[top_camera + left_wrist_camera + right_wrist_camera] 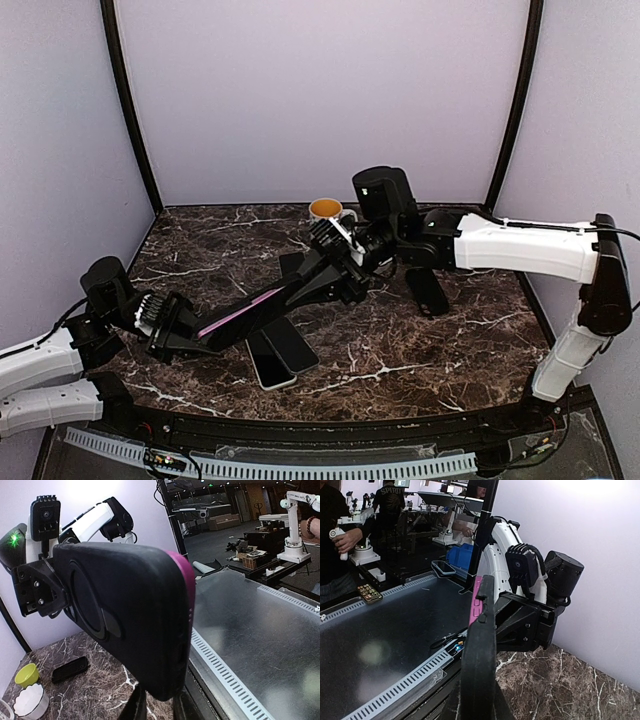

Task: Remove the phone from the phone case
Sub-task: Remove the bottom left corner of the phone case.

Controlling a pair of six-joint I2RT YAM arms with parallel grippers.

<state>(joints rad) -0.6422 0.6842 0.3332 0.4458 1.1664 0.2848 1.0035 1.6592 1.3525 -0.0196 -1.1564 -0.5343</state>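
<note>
Now the black phone case point(290, 290), with the pink phone point(235, 313) inside it, hangs tilted above the table point(450, 340), running from 8 o'clock toward the centre. At its low end the left gripper point(175, 328) is still part open around it; the right gripper point(345, 262) is clenched on the high end.

The phone case point(130, 610) looked like matt black rubbery plastic, while the edge of the phone point(187, 585) showing along it was smooth pink. The table point(450, 340) had a polished dark marble look with white veins, and the mug point(327, 209) at the far side seemed glazed.
</note>
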